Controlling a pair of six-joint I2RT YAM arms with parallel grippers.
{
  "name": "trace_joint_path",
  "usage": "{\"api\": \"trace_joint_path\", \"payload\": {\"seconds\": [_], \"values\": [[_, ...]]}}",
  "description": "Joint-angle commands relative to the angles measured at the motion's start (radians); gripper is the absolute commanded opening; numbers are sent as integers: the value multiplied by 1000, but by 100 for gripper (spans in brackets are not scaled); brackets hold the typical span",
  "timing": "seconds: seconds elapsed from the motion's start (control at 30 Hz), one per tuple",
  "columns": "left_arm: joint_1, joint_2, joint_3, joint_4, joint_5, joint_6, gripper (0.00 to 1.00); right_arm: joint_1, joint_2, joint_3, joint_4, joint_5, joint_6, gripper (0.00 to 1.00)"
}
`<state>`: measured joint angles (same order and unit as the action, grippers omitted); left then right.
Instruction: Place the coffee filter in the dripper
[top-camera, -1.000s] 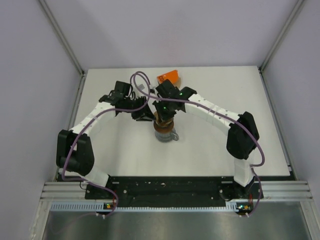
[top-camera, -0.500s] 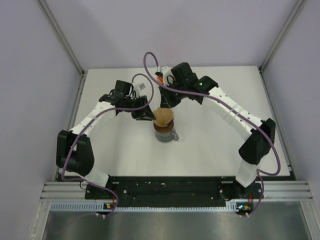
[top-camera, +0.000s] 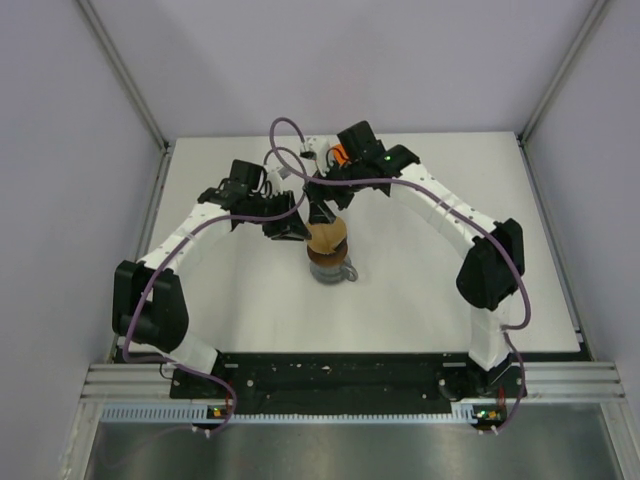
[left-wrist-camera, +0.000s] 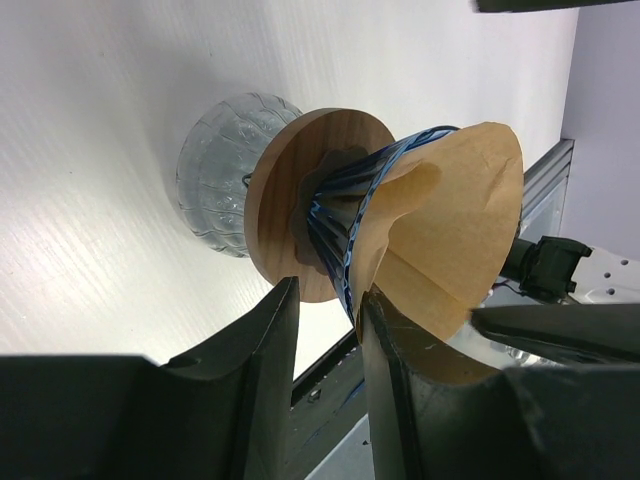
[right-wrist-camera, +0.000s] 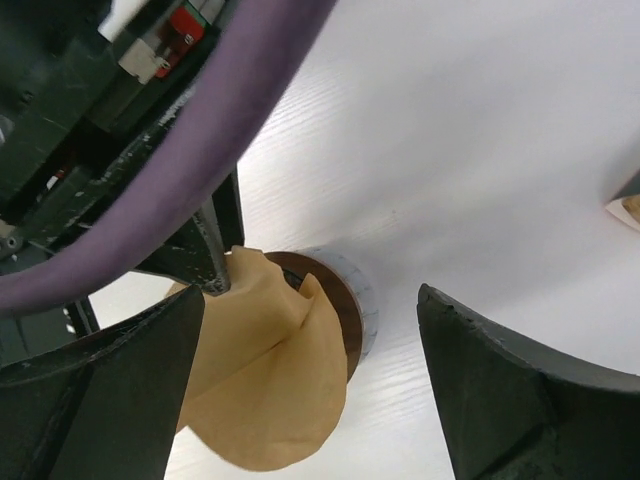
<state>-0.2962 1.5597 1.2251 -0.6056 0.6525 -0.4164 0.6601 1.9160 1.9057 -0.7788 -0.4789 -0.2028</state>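
Two arms reach in over the white counter (top-camera: 250, 300) and meet above its middle. The coffee filter (top-camera: 328, 236) sits in the mouth of the dripper (left-wrist-camera: 338, 215). Its tan paper stands well above the blue ribbed rim, with one side folded inward in a loose flap. The dripper rests in a brown ring (left-wrist-camera: 300, 165), and the ring lies on top of a clear pitcher (left-wrist-camera: 215, 190) that stands upright on the counter.

The left end effector (left-wrist-camera: 328, 295) is at the left side of this stack. Its fingers (left-wrist-camera: 262, 345) stand a narrow way apart, astride the dripper's rim. One is outside, beside the edge of the ring, and the other is against the paper at the mouth. A strip of light shows between the outer finger and the blue wall, so I cannot tell whether the rim is truly pinched.

The right end effector (right-wrist-camera: 310, 300) hangs just above the filter, on its far side, pointing down at it. Its two fingers are spread wide and hold nothing; the filter, ring and pitcher show in the gap between them. In the right wrist view a tip of the left end effector touches the top edge of the paper, and a purple cable (right-wrist-camera: 200, 160) crosses the upper left corner. An orange box (top-camera: 341, 155) lies toward the far side of the counter, mostly hidden behind the right arm.
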Motion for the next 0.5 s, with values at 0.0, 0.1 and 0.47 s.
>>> {"api": "trace_joint_path", "payload": {"seconds": [0.0,0.1,0.47], "values": [[-3,-29,39,7,-7,18,36,-1,44,61,9,-98,-142,86],[-4,-29,39,6,-10,21,36,-4,66,59,-5,-161,-188,82],[-4,-10,54,-2,-8,24,36,-8,135,38,-48,-201,-262,44]]}}
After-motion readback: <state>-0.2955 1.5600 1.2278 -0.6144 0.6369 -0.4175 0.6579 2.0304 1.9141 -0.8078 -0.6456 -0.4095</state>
